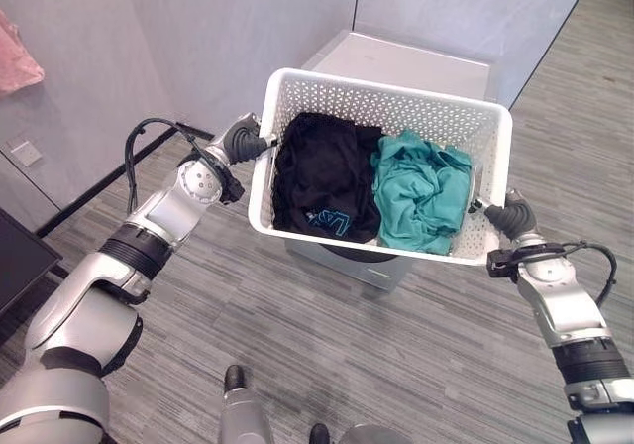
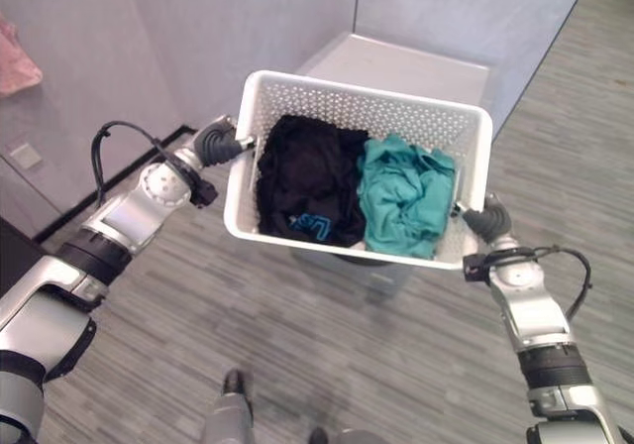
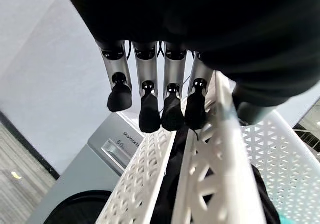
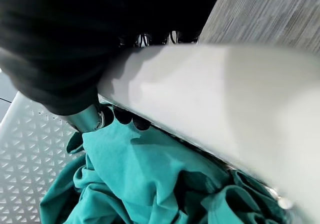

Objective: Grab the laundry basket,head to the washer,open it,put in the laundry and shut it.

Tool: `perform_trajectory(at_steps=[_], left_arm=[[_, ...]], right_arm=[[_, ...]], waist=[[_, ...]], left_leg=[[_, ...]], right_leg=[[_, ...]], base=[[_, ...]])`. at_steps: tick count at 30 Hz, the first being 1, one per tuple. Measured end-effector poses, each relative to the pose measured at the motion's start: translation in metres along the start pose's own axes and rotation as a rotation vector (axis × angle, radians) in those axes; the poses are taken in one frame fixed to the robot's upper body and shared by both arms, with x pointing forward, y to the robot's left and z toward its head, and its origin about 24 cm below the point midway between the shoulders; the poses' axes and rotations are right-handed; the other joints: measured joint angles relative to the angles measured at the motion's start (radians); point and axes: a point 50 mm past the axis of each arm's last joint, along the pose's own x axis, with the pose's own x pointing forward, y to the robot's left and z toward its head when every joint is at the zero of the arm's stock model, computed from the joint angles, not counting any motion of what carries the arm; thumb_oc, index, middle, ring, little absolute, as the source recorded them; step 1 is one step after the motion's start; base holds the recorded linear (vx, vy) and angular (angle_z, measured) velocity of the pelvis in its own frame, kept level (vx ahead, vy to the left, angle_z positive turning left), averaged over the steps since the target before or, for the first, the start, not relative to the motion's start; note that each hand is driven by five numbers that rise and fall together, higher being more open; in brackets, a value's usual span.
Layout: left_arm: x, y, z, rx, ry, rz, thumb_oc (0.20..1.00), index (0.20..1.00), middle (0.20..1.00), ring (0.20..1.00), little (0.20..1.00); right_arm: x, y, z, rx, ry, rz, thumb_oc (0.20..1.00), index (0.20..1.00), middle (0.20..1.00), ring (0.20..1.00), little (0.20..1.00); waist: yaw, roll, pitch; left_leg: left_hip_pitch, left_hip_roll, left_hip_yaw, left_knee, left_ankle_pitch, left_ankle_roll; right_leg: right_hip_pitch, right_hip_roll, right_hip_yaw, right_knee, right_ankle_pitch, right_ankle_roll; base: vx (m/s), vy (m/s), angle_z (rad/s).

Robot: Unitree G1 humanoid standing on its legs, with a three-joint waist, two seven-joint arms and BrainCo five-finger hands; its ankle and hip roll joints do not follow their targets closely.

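- Laundry basket (image 1: 391, 102): white, perforated; we carry it aloft between both hands, in front of the washer (image 1: 416, 62).
- Contents: black garment (image 1: 322, 176) on the basket's left side, teal garment (image 1: 421, 191) on its right, touching.
- Left hand (image 1: 241, 142): at the basket's left rim; our wrist view shows the fingers (image 3: 150, 111) hooked over that rim, thumb on its other side, gripping.
- Right hand (image 1: 507, 216): at the right rim, thumb inside by the teal cloth, clamped on.
- Washer: grey, by the wall, door dark and apparently closed.
- Step in hand: arrival at the washer, we judge.
- Next: the basket must go down on the floor (image 1: 297, 335) beside the washer, freeing a hand for the door.
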Motion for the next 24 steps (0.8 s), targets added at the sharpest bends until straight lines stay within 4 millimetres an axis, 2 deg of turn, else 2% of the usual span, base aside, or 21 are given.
perform_trajectory(at_steps=[1, 3, 4, 5, 6, 7, 8, 9, 10, 11, 12, 13, 14, 15, 16, 17, 18, 20, 21, 24], left_arm=[[0.001, -0.003, 0.001, 0.003, -0.004, -0.009, 0.2, 0.2, 0.2, 0.2, 0.2], [0.002, -0.007, 0.0, -0.008, 0.006, -0.016, 0.2, 0.2, 0.2, 0.2, 0.2], [0.002, -0.01, -0.002, -0.014, 0.013, -0.02, 0.2, 0.2, 0.2, 0.2, 0.2], [0.001, -0.009, -0.005, -0.007, 0.023, -0.02, 0.2, 0.2, 0.2, 0.2, 0.2], [-0.001, -0.006, -0.008, 0.009, 0.033, -0.018, 0.2, 0.2, 0.2, 0.2, 0.2], [-0.001, -0.004, -0.009, 0.012, 0.037, -0.011, 0.2, 0.2, 0.2, 0.2, 0.2], [-0.002, 0.002, -0.01, 0.038, 0.04, -0.003, 0.2, 0.2, 0.2, 0.2, 0.2], [-0.002, 0.006, -0.009, 0.055, 0.041, 0.001, 0.2, 0.2, 0.2, 0.2, 0.2], [0.0, 0.013, -0.004, 0.066, 0.026, 0.015, 0.2, 0.2, 0.2, 0.2, 0.2], [0.002, 0.023, 0.003, 0.077, 0.008, 0.044, 0.2, 0.2, 0.2, 0.2, 0.2], [0.002, 0.03, 0.004, 0.092, 0.007, 0.06, 0.2, 0.2, 0.2, 0.2, 0.2], [0.002, 0.038, 0.007, 0.104, 0.003, 0.078, 0.2, 0.2, 0.2, 0.2, 0.2], [0.003, 0.041, 0.009, 0.107, -0.004, 0.087, 0.2, 0.2, 0.2, 0.2, 0.2], [0.003, 0.044, 0.012, 0.113, -0.013, 0.092, 0.2, 0.2, 0.2, 0.2, 0.2], [0.004, 0.047, 0.018, 0.117, -0.034, 0.1, 0.2, 0.2, 0.2, 0.2, 0.2], [0.005, 0.052, 0.024, 0.123, -0.048, 0.112, 0.2, 0.2, 0.2, 0.2, 0.2], [0.005, 0.056, 0.033, 0.13, -0.083, 0.124, 0.2, 0.2, 0.2, 0.2, 0.2], [0.003, 0.063, 0.033, 0.144, -0.088, 0.135, 0.2, 0.2, 0.2, 0.2, 0.2], [0.003, 0.067, 0.035, 0.151, -0.092, 0.145, 0.2, 0.2, 0.2, 0.2, 0.2], [-0.001, 0.075, 0.033, 0.17, -0.084, 0.157, 0.2, 0.2, 0.2, 0.2, 0.2]], right_arm=[[0.0, -0.001, -0.002, 0.0, 0.008, -0.007, 0.2, 0.2, 0.2, 0.2, 0.2], [0.0, -0.002, -0.003, -0.001, 0.013, -0.011, 0.2, 0.2, 0.2, 0.2, 0.2], [0.0, -0.003, -0.004, -0.003, 0.016, -0.016, 0.2, 0.2, 0.2, 0.2, 0.2], [-0.001, 0.001, -0.006, -0.008, 0.022, -0.005, 0.2, 0.2, 0.2, 0.2, 0.2], [0.001, 0.007, -0.005, -0.002, 0.021, 0.011, 0.2, 0.2, 0.2, 0.2, 0.2], [0.001, 0.01, -0.005, 0.005, 0.022, 0.018, 0.2, 0.2, 0.2, 0.2, 0.2], [0.001, 0.017, -0.005, -0.001, 0.021, 0.04, 0.2, 0.2, 0.2, 0.2, 0.2], [0.002, 0.019, -0.004, 0.004, 0.017, 0.043, 0.2, 0.2, 0.2, 0.2, 0.2], [0.001, 0.022, -0.006, 0.007, 0.025, 0.055, 0.2, 0.2, 0.2, 0.2, 0.2], [0.002, 0.025, -0.003, 0.007, 0.015, 0.061, 0.2, 0.2, 0.2, 0.2, 0.2], [0.004, 0.026, 0.002, 0.01, -0.001, 0.064, 0.2, 0.2, 0.2, 0.2, 0.2], [0.006, 0.028, 0.006, 0.015, -0.015, 0.068, 0.2, 0.2, 0.2, 0.2, 0.2], [0.006, 0.029, 0.007, 0.013, -0.016, 0.069, 0.2, 0.2, 0.2, 0.2, 0.2], [0.006, 0.029, 0.007, 0.013, -0.015, 0.071, 0.2, 0.2, 0.2, 0.2, 0.2], [0.006, 0.028, 0.006, 0.002, -0.014, 0.069, 0.2, 0.2, 0.2, 0.2, 0.2], [0.007, 0.026, 0.009, -0.003, -0.02, 0.066, 0.2, 0.2, 0.2, 0.2, 0.2], [0.008, 0.023, 0.01, -0.006, -0.025, 0.056, 0.2, 0.2, 0.2, 0.2, 0.2], [0.01, 0.022, 0.016, -0.006, -0.043, 0.051, 0.2, 0.2, 0.2, 0.2, 0.2], [0.013, 0.021, 0.022, -0.023, -0.061, 0.045, 0.2, 0.2, 0.2, 0.2, 0.2], [0.016, 0.021, 0.03, -0.03, -0.087, 0.056, 0.2, 0.2, 0.2, 0.2, 0.2]], waist=[[-0.005, 0.002, 0.001], [0.005, 0.005, 0.003], [0.017, 0.016, 0.011], [0.042, 0.034, 0.008], [0.045, 0.033, 0.01], [0.065, 0.04, 0.011], [0.078, 0.032, 0.007], [0.078, 0.034, 0.006], [0.077, 0.036, 0.0], [0.088, 0.028, -0.004], [0.089, 0.024, -0.002], [0.084, 0.024, -0.001], [0.08, 0.032, -0.002], [0.086, 0.034, -0.002], [0.078, 0.042, -0.005], [0.082, 0.045, -0.006], [0.08, 0.047, -0.008], [0.07, 0.06, -0.015], [0.062, 0.06, -0.015], [0.066, 0.062, -0.014]], left_leg=[[-0.017, -0.031, 0.003, 0.013, 0.001, 0.0], [-0.02, -0.088, -0.001, -0.046, 0.001, 0.003], [-0.016, -0.109, 0.017, -0.038, 0.013, 0.024], [0.02, -0.113, 0.031, -0.014, -0.006, 0.062], [0.042, -0.132, -0.006, -0.009, 0.02, 0.091], [0.06, -0.14, -0.021, -0.001, 0.06, 0.101], [0.068, -0.174, -0.018, 0.058, 0.065, 0.104], [0.077, -0.187, -0.012, 0.077, 0.057, 0.116], [0.114, -0.213, -0.009, 0.08, 0.043, 0.156], [0.16, -0.246, 0.021, 0.081, 0.011, 0.195], [0.17, -0.26, 0.042, 0.094, 0.006, 0.198], [0.19, -0.281, 0.057, 0.112, -0.017, 0.227], [0.203, -0.287, 0.06, 0.131, -0.048, 0.24], [0.226, -0.294, 0.072, 0.132, -0.055, 0.241], [0.263, -0.292, 0.07, 0.128, -0.087, 0.274], [0.271, -0.292, 0.078, 0.133, -0.092, 0.268], [0.313, -0.293, 0.079, 0.114, -0.109, 0.263], [0.319, -0.282, 0.082, 0.111, -0.11, 0.255], [0.341, -0.279, 0.084, 0.09, -0.118, 0.249], [0.351, -0.274, 0.102, 0.077, -0.125, 0.239]], right_leg=[[0.012, -0.004, -0.005, -0.015, -0.005, 0.0], [0.023, -0.017, -0.006, -0.015, -0.019, 0.012], [0.038, -0.017, 0.003, -0.01, -0.027, 0.018], [0.075, -0.014, 0.034, -0.01, -0.058, 0.038], [0.086, -0.015, 0.056, 0.008, -0.087, 0.051], [0.067, -0.022, 0.089, 0.074, -0.108, 0.066], [0.076, -0.056, 0.122, 0.138, -0.144, 0.084], [0.056, -0.066, 0.131, 0.209, -0.161, 0.085], [0.01, -0.1, 0.135, 0.366, -0.169, 0.11], [-0.065, -0.14, 0.157, 0.588, -0.155, 0.165], [-0.136, -0.173, 0.164, 0.755, -0.12, 0.213], [-0.222, -0.214, 0.154, 0.914, -0.103, 0.224], [-0.262, -0.229, 0.15, 0.974, -0.097, 0.23], [-0.301, -0.256, 0.124, 1.032, -0.09, 0.22], [-0.349, -0.284, 0.093, 1.045, -0.093, 0.205], [-0.371, -0.303, 0.072, 1.037, -0.09, 0.193], [-0.413, -0.335, 0.032, 0.972, -0.089, 0.178], [-0.412, -0.325, 0.016, 0.851, -0.084, 0.181], [-0.403, -0.319, 0.0, 0.742, -0.083, 0.181], [-0.374, -0.315, -0.011, 0.522, -0.063, 0.162]], base=[[0.27, 0.101, 0.08], [0.2, 0.086, 0.0], [0.33, 0.162, -0.36], [0.45, 0.21, -0.5], [0.45, 0.2, -0.72], [0.38, 0.164, -0.7], [0.37, 0.178, -0.64], [0.35, 0.202, -0.32], [0.38, 0.289, -0.22], [0.34, 0.312, -0.26], [0.31, 0.302, -0.33], [0.13, 0.15, -0.17], [0.22, 0.162, -0.1], [0.15, 0.095, -0.06], [0.29, 0.145, -0.1], [0.21, 0.046, -0.12], [0.27, 0.049, -0.09], [0.23, -0.028, 0.01], [0.2, -0.047, -0.03], [0.18, -0.059, -0.16]])
